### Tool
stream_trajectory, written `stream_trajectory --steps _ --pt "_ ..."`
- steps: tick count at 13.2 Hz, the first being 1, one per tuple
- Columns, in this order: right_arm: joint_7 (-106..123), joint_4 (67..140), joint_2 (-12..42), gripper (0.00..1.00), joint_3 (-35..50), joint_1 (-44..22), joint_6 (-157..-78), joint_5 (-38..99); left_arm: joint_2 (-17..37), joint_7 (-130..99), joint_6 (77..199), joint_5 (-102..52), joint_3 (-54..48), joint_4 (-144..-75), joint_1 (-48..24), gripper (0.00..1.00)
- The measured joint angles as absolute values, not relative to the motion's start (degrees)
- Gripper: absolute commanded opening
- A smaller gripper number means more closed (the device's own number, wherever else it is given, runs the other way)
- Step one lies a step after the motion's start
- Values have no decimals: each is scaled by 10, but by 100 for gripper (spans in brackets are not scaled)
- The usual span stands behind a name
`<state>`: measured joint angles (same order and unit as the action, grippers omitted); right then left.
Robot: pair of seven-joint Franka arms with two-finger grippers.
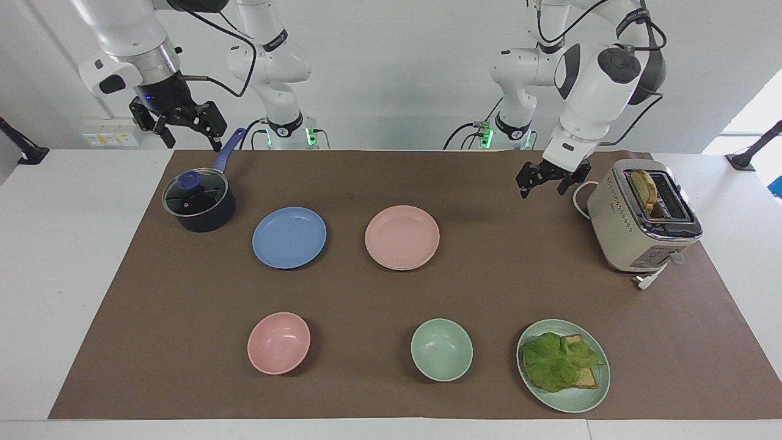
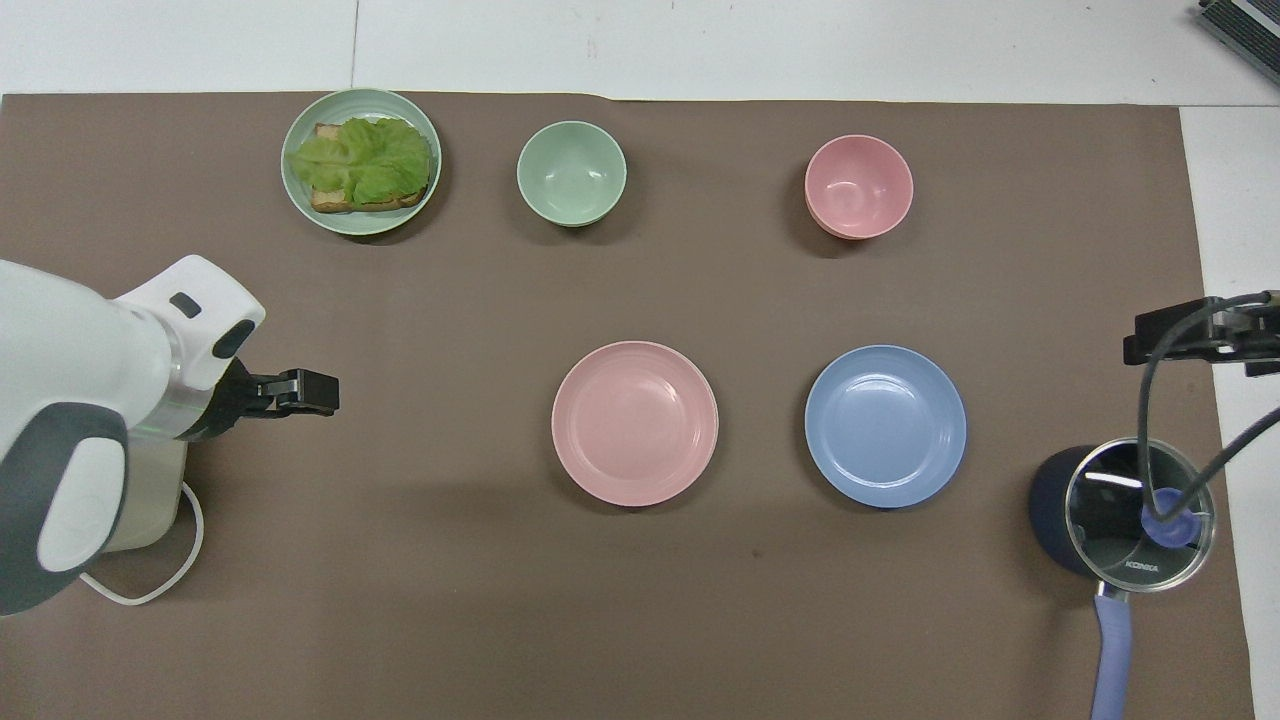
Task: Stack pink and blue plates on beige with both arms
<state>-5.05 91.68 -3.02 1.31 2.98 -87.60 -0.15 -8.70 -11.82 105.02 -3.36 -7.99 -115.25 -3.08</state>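
Plates lie side by side in the row nearer to the robots: the blue plate (image 1: 289, 237) toward the right arm's end of the table, the pink plate (image 1: 402, 237) about mid-table. No separate beige plate shows. A second rim seems to peek out under the pink plate's edge in the facing view, which may be the beige one beneath it, though that cannot be told for sure.

If so, the blue plate is what remains to be moved, and the right arm looks the nearer one. The right gripper (image 1: 190, 139) hangs high just beyond the rim of the lidded pot (image 1: 198, 205), on the side away from the handle, fingers spread wide and holding nothing. From there the blue plate lies toward the middle of the table, just beside the pot. The left gripper (image 1: 542, 188) is over the brown mat (image 1: 519, 293) next to the toaster (image 1: 641, 220), fingers apart and empty, well away from both plates.

Both plates are round, shallow and matte, with low sloping rims. They have no long axis, so any point on the rim would serve for a pinch. The smooth plastic would likely slide if nudged sideways.
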Motion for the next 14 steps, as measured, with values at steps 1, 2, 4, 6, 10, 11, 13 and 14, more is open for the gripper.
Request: stream_trajectory --steps 1,2,4,6,10,11,13,14 --pt "-47 940 -30 100 13 32 -896 -2 -87 -96 1025 -34 -80 -1131 -21 100" --pt "-40 966 -30 100 13 36 -923 -2 -88 -77 1008 -34 -80 -1116 -10 100" --pt "-19 1029 -28 100 12 48 -991 -2 -88 -43 985 -34 -79 -1092 13 100" --pt "-12 1096 -24 100 11 54 -1061 -1 -86 -29 963 -34 -79 -1060 27 100" --pt "-11 1191 -7 100 14 53 -1171 -1 -83 -28 911 -33 -79 -1000 37 100" --pt "-11 1205 -1 100 15 53 -1189 -1 -81 -28 895 -33 -80 -984 38 100" --pt "-11 1220 13 100 16 51 -1213 -1 -72 -28 860 -33 -80 -945 40 100" --pt "-11 1223 22 99 16 51 -1225 -1 -67 -28 852 -33 -80 -930 40 100"
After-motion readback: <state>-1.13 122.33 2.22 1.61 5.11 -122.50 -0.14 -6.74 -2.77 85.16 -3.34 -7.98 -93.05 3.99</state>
